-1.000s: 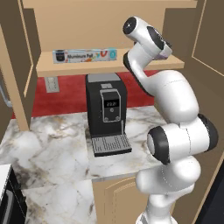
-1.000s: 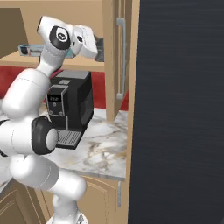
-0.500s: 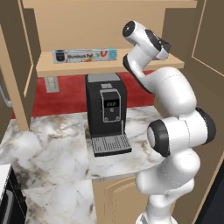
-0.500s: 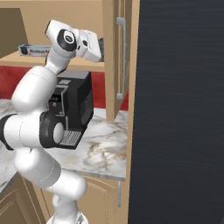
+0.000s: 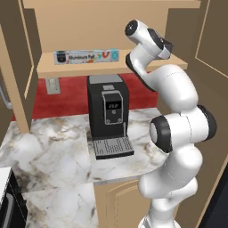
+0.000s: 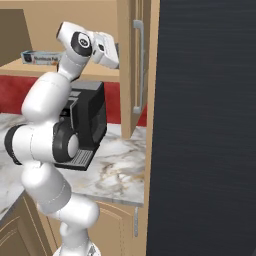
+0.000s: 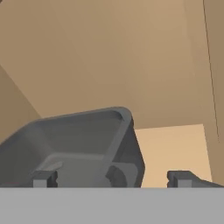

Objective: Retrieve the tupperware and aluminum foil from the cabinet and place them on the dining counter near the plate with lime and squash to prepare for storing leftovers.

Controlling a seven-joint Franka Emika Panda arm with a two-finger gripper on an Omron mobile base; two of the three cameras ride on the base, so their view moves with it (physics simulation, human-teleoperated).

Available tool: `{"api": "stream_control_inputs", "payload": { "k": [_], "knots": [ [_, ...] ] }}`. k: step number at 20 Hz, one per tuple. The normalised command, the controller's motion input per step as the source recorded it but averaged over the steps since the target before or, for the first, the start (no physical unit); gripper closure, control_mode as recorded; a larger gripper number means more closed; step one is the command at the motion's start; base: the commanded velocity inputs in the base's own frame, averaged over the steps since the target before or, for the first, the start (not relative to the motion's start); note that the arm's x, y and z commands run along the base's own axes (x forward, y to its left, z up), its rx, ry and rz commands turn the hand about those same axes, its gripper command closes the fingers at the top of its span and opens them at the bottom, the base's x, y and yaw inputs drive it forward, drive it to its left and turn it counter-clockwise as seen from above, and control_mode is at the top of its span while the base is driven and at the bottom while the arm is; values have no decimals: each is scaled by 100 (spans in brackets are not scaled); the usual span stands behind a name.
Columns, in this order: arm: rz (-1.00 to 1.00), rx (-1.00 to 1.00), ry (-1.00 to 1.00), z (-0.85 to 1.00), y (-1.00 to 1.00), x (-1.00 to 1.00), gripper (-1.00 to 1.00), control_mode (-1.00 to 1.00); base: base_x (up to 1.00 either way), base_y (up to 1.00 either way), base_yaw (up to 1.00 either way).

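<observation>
1. Kitchen wall of tan wood: the open cabinet (image 5: pixel 111 67) has one flat shelf board above a marbled worktop (image 5: pixel 49 147), and that shelf carries both things the robot is after.
2. Nearest the arm is the tupperware (image 7: pixel 78 144), a dark grey low-walled tub. It sits on the shelf toward its right end, with bare board between it and the right cabinet wall, as the hand view shows.
3. The gripper (image 7: pixel 111 178) is spread wide and holds nothing. One fingertip (image 7: pixel 43 178) sits over the tub's hollow and the other fingertip (image 7: pixel 183 178) outside its near right wall, so that wall lies between them. It looks lined up to pinch that wall, which is thin enough to be the easy place to grab.
4. Whether the fingertips already touch the tub I cannot tell.
5. Further out, the aluminum foil (image 5: pixel 87 56) lies lengthwise on the left half of the shelf near its front edge, well apart from the hand. It would come second.
6. Below the shelf a black coffee machine (image 5: pixel 109 113) stands on the worktop against the red back wall; the arm reaches over it.
</observation>
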Motion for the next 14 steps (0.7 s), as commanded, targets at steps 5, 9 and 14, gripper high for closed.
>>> {"api": "stream_control_inputs", "payload": {
  "k": [5, 9, 14],
  "knots": [
    [0, 0, 1, -3, -3, 20, -100, -100, 0, 0, 0],
    [0, 0, 2, -22, -10, 24, -100, -100, 0, 0, 0],
    [0, 0, 0, -49, -9, 17, 100, -100, 0, 0, 0]
  ]
}}
